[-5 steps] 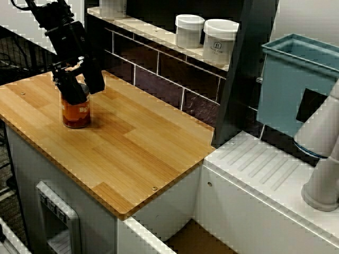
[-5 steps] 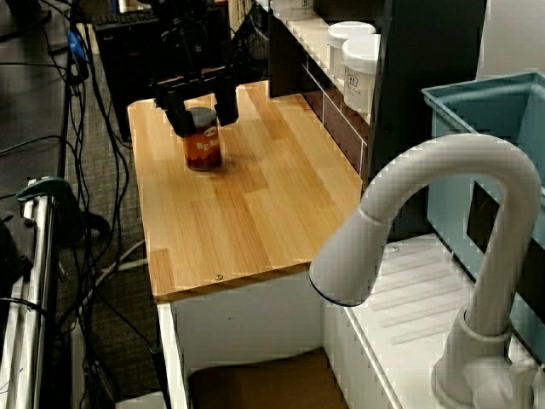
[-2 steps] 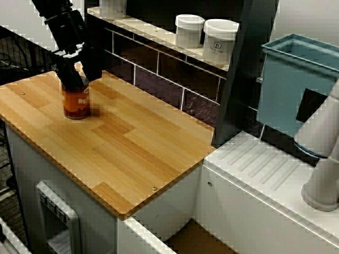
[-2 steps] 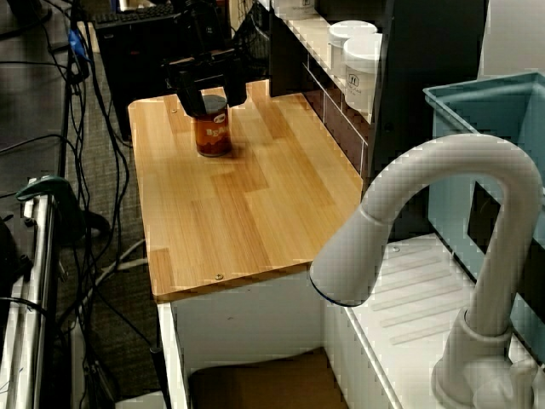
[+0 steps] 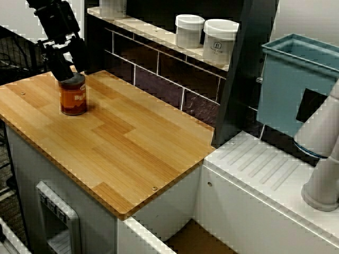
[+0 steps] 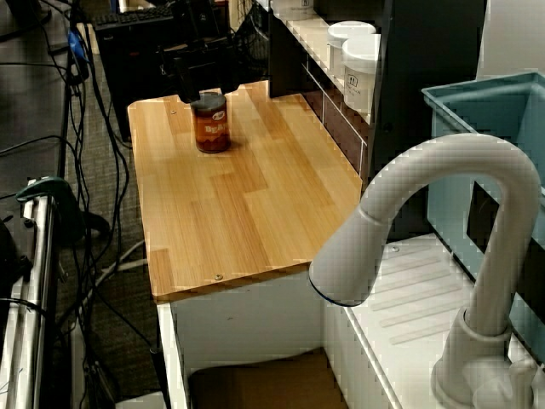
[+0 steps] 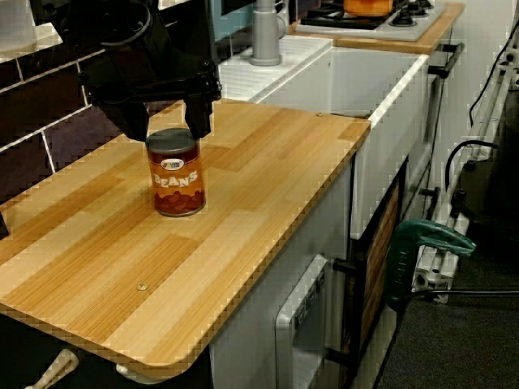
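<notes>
Standing upright on the wooden desk, the bean can is sealed, its contents hidden. Black fingers hang spread wide just over its lid, gripping nothing. Two lidded white tubs sit on the shelf behind.

Matte black arm, boxy wrist housing, black tool with two short thick fingers

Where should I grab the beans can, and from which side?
Likely best: grip the beans can across its round side wall near the top, coming straight down, since it stands upright on the wooden counter and the open gripper hangs directly over it.
</notes>
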Controlling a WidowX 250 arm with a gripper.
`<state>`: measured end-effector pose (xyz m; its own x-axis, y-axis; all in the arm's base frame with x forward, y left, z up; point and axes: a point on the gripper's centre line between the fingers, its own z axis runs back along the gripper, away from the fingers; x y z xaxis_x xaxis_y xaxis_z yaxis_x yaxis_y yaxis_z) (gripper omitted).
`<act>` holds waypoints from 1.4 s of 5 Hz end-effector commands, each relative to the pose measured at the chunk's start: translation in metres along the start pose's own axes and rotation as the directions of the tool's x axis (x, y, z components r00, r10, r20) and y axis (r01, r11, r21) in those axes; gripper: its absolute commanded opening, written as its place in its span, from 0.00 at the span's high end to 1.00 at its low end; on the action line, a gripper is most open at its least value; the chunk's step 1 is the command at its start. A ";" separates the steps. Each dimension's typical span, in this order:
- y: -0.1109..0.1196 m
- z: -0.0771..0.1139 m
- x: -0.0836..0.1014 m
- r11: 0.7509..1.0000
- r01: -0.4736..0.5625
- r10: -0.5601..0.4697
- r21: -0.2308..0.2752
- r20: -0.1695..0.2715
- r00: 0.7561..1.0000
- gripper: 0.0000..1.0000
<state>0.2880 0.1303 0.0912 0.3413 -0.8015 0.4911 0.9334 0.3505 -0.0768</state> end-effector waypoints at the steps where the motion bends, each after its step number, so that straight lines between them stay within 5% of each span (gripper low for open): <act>1: -0.008 0.028 0.008 0.996 -0.069 0.067 0.049 0.039 0.997 0.00; 2: 0.001 0.042 0.004 0.990 -0.123 0.119 0.071 0.063 0.991 0.00; 4: 0.031 0.066 -0.037 0.939 -0.298 0.278 0.172 0.128 0.952 0.00; 6: 0.031 0.064 -0.073 0.851 -0.437 0.416 0.292 0.133 0.900 0.00; 7: 0.020 0.056 -0.077 0.841 -0.444 0.428 0.309 0.123 0.896 0.00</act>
<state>0.2852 0.2215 0.0736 0.7214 -0.4739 0.5050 0.5933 0.7990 -0.0977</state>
